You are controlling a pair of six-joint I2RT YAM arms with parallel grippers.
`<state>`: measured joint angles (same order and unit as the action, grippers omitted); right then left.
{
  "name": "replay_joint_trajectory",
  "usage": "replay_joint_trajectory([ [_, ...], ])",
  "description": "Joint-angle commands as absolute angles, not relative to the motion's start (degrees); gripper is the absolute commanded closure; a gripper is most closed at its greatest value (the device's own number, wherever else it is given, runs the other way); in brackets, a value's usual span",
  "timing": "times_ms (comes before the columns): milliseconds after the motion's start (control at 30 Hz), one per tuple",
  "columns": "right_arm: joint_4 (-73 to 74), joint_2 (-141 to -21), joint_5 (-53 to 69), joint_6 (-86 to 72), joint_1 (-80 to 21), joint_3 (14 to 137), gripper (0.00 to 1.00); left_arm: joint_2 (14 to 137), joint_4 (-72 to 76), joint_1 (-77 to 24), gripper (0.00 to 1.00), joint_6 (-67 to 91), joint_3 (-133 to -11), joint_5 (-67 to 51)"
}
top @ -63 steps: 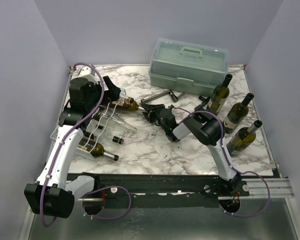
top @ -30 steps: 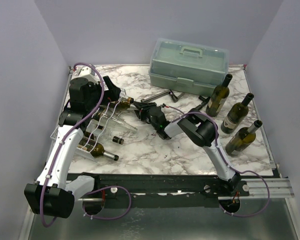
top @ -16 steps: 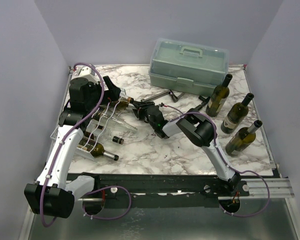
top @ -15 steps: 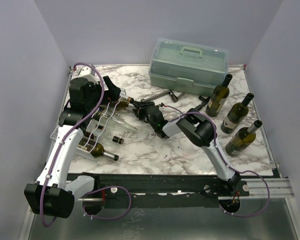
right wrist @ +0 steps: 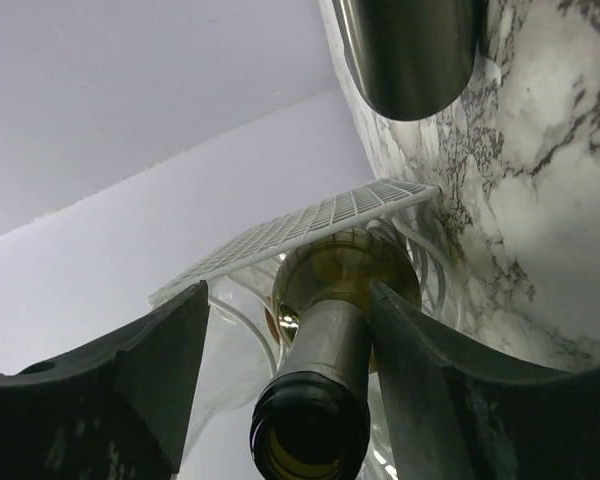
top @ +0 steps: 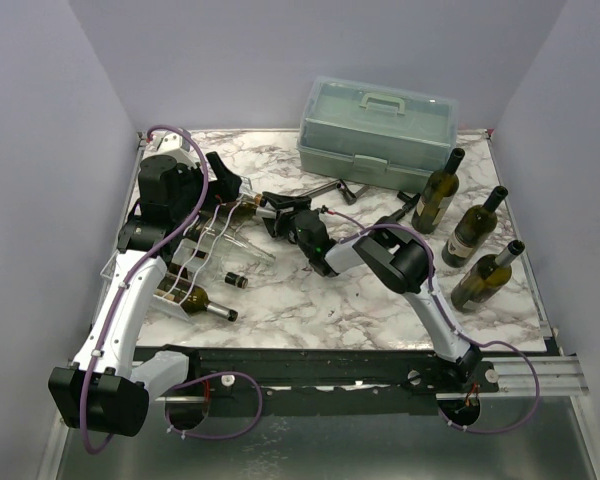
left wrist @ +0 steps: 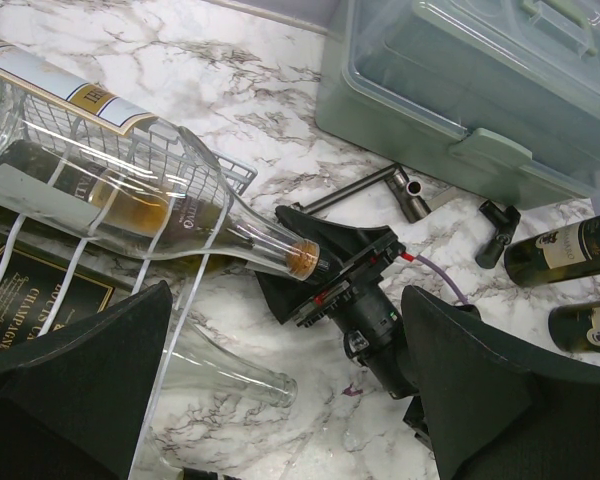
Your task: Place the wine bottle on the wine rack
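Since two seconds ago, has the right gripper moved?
Yes. The right gripper has slid left across the table, ending closer to the wine rack.

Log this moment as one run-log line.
wine bottle: lying on wine rack | right gripper: open, straddling bottle neck | left gripper: open, empty
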<state>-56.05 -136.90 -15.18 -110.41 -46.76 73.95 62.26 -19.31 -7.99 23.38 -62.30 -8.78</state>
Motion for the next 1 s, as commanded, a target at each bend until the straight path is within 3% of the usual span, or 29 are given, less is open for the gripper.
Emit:
replay_joint_trajectory([
  [0, -53.59, -135.76, -14.61, -115.14, -47.37, 72.53, 0.29, 61.13, -18.11, -8.13, 0.01, 23.73, -62.14, -9.58],
  [233, -44.05, -132.48, -12.6, -115.96, -47.4, 71.01, 0.17, 61.11, -18.11, -8.09, 0.01, 23.73, -62.14, -9.59],
  [700, -17.14, -128.08, -10.38, -112.18, -47.15, 74.88, 0.07, 61.08, -18.11, -8.17, 0.01, 24.01, -62.14, -9.94],
  [767, -11.52, -128.34, -9.87, -111.34, -47.07, 77.02, 0.0, 61.08, -18.11, -8.19, 0.01, 24.05, -62.14, -9.85],
  [967, -5.53, -128.26, -8.96, -109.23, -46.68, 78.96, 0.0, 61.08, -18.12, -8.29, 0.01, 24.01, -62.14, -9.85],
])
